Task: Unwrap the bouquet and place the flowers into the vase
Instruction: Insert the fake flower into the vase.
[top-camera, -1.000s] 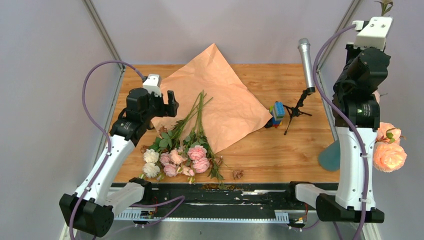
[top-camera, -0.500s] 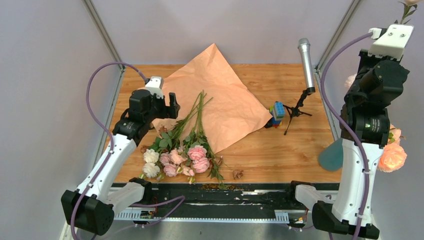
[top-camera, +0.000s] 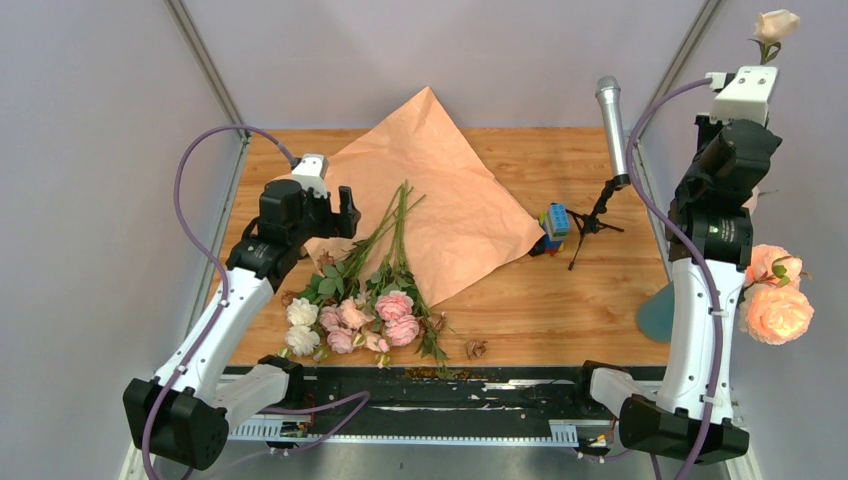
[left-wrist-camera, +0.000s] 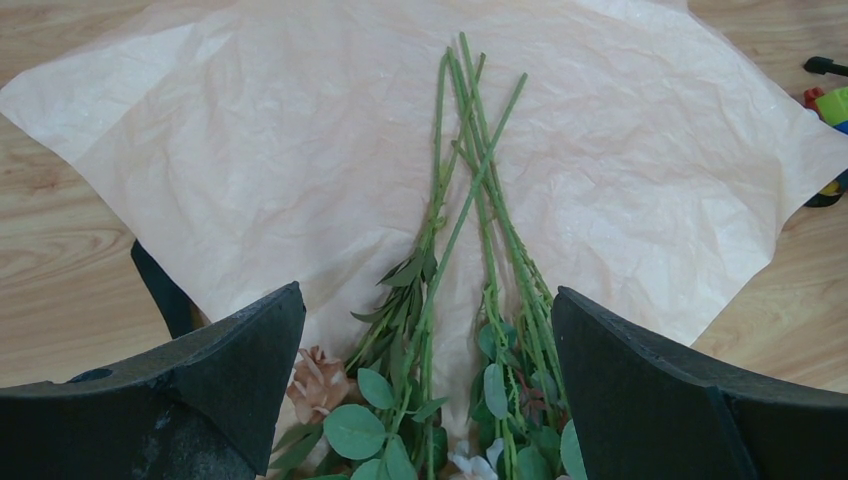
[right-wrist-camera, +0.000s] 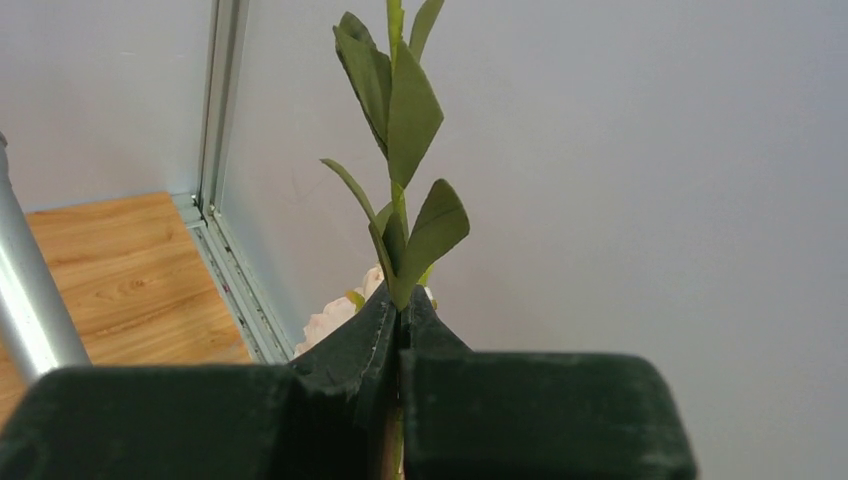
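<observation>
Right gripper (right-wrist-camera: 400, 312) is pinching a cream rose (top-camera: 775, 22) by its stem at frame upper right, while left gripper (left-wrist-camera: 425, 300) is hovering spread over flower stems (left-wrist-camera: 470, 150) on kraft paper (left-wrist-camera: 250, 150).

I see the tan kraft paper (top-camera: 455, 200) spread open and flat. The flowers (top-camera: 355, 320) lie at its near-left corner, pink and cream heads toward me on the wood, with the thin green stems (left-wrist-camera: 439, 150) running away over the sheet. One leafy stem (right-wrist-camera: 410, 110) (pale bud on top) stands upright, pinched in the right gripper (right-wrist-camera: 400, 312). The teal vase (top-camera: 655, 315) sits far right, mostly hidden.
</observation>
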